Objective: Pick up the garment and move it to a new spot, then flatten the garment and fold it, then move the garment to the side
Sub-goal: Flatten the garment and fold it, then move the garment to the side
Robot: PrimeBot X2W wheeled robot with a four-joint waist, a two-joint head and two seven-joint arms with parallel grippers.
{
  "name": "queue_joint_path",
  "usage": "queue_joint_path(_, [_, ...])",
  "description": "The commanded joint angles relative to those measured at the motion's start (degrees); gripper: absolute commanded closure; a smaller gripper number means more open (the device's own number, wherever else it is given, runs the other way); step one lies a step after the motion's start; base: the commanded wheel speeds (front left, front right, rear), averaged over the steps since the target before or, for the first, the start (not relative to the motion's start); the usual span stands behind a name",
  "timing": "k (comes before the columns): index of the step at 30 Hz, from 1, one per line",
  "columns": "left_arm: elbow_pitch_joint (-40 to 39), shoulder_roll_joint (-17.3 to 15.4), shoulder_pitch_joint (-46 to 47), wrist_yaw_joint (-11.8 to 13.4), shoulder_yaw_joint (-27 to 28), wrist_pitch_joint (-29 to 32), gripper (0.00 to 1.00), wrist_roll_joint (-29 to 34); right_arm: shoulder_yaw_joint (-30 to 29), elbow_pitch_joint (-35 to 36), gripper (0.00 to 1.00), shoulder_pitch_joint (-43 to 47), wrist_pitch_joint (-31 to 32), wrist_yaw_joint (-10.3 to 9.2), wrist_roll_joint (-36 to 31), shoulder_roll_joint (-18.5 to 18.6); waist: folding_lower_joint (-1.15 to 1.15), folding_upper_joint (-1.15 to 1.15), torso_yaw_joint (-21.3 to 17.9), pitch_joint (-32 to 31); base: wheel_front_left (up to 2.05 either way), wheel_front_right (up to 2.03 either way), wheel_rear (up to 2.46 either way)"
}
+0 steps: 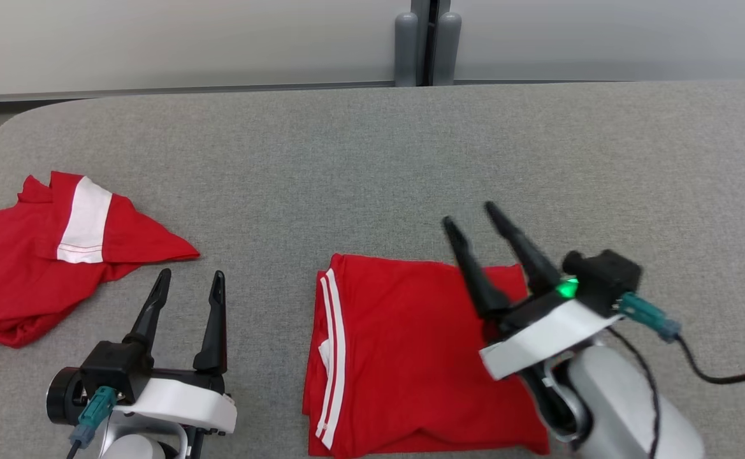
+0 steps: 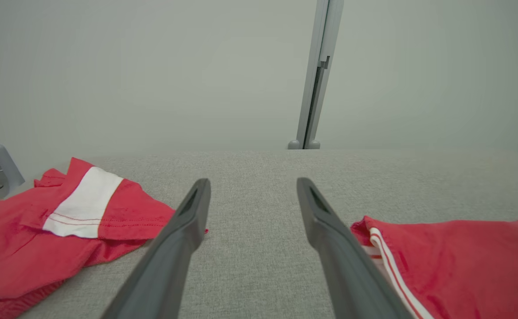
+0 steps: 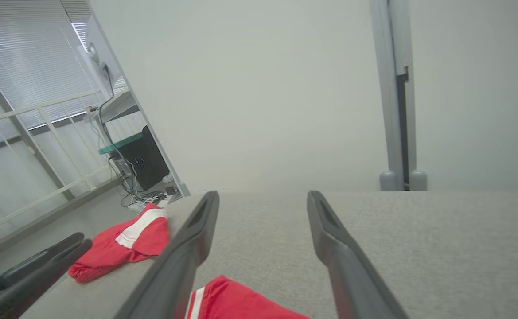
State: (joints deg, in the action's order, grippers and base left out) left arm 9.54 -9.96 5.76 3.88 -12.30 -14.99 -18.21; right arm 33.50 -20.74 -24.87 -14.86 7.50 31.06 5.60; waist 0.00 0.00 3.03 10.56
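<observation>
Red cloth was on the table (image 1: pixel 372 146) in two places, so I counted two garments. One folded garment (image 1: pixel 404 363) lay flat as a neat rectangle at the near edge of the grey table, a little to the right of the middle, and it carried two thin white stripes (image 1: pixel 332 344) along its left side. A second, crumpled garment (image 1: pixel 28 280) lay well apart from it at the left end of the table, with one wide white band (image 1: pixel 85 220) on top. Two pincers were in view. The left pincer (image 1: pixel 192 275) hovered over the bare table between the two garments, its two dark fingers spread apart and holding nothing. The right pincer (image 1: pixel 469 213) was above the far right corner of the folded garment, tilted to the left; its two fingers also stood apart, and in the right wrist view only grey table and a little red cloth showed between them, so it gripped nothing. I could not tell whether its fingers touched the cloth below. One small green light (image 1: pixel 566 288) glowed on the right wrist. At the far edge of the table stood one grey post (image 1: pixel 427 38) with two rounded feet, in front of a pale wall.
</observation>
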Motion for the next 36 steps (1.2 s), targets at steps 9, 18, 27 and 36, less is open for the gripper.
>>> queue_joint_path(9, [-0.5,-0.8,-2.3,0.8,2.4,-0.3,0.00,-0.4,-18.7,4.9,0.00,11.7,0.4,-0.02,-8.5,7.5,0.00,0.00,-1.7,-3.3,0.00,0.00,0.00])
queue_joint_path(18, [-0.8,-1.7,-7.8,1.4,3.6,-0.1,0.00,-0.9,-25.5,11.8,0.00,22.4,6.1,-0.02,-12.5,7.5,0.00,0.00,-3.3,-8.7,0.00,0.00,0.00])
queue_joint_path(27, [-2.3,-2.7,-12.2,2.4,2.5,2.3,0.00,-0.1,-28.0,16.4,0.00,29.3,10.0,-0.02,-14.0,6.0,0.00,0.00,-3.6,-12.9,0.00,0.00,0.00])
queue_joint_path(36, [-2.7,-3.7,-13.4,2.8,2.0,4.0,0.00,-0.2,-29.5,19.3,0.00,33.0,12.2,-0.02,-15.3,4.6,0.00,0.00,-3.6,-15.1,0.00,0.00,0.00])
